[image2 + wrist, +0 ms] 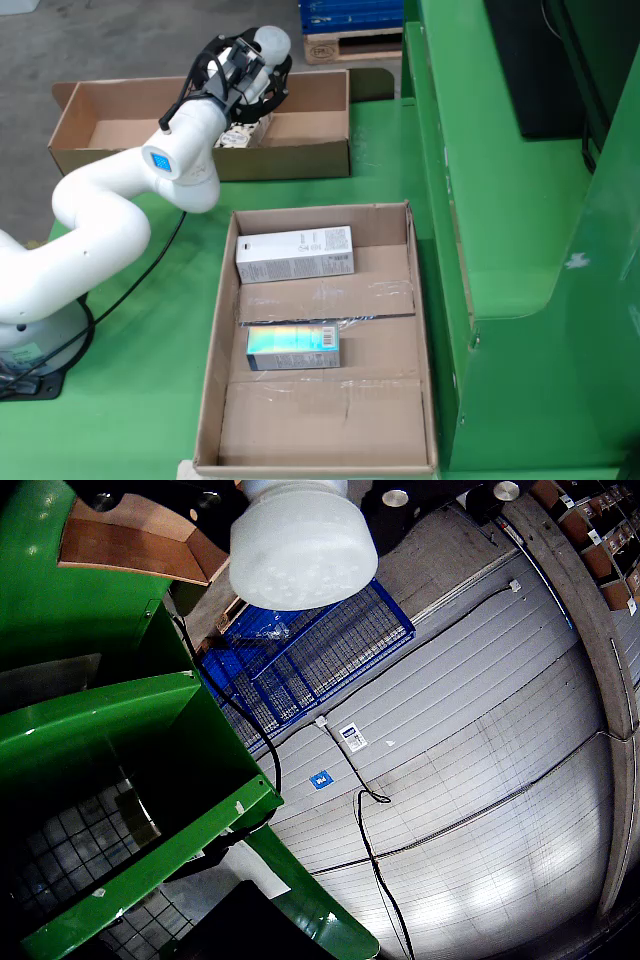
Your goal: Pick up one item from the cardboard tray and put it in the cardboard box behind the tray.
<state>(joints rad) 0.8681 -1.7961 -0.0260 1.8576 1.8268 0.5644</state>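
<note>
The cardboard tray (318,425) lies on the green tabletop (150,400) at the near edge of the still view. Inside the tray, toward its near half and against its left side, rests a small box with a shiny teal face (293,347). Farther back in the tray, close to its rear wall, lies a longer white carton (295,254) on its side. The two are apart, with a taped seam of the tray floor between them.

Left of the tray stands the white arm (100,225), its base near the picture's left edge, its links reaching up and away from the tray. Behind the tray sits the long cardboard box (300,160), open at the top. The tool (245,80) hangs over that box, above its middle, well beyond the tray's rear wall. A pale, speckled item (240,135) shows just below the tool, inside the box. Whether the tool is clenched or released, I cannot tell.

The riding view looks out sideways, upside down: a white rounded part (300,545) fills the top, with green framing on the left and a blue wire cage (320,650) behind.
</note>
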